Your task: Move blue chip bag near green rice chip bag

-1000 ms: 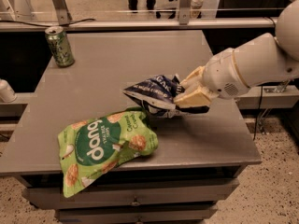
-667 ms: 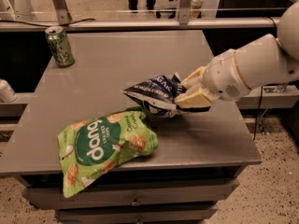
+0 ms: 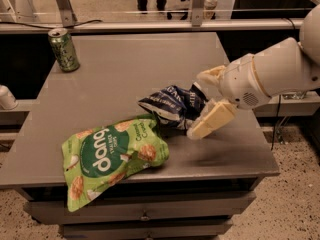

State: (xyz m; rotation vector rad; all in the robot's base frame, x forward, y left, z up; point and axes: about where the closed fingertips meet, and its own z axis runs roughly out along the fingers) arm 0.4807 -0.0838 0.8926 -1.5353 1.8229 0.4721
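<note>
One gripper (image 3: pixel 200 104), cream-coloured, reaches in from the right on a white arm (image 3: pixel 270 74) and holds its two fingers open by the right end of the blue bag (image 3: pixel 169 103). The crumpled blue bag sticks out leftward over the middle of the grey bench (image 3: pixel 130 69). Its left tip is touching or just overlapping the top right corner of the green bag (image 3: pixel 112 156), which lies flat at the bench's front left. The blue bag rests on the bench. A green can (image 3: pixel 64 49) stands well apart at the back left corner. The carry looks finished. The next move probably calls for withdrawing without dragging either bag.
</note>
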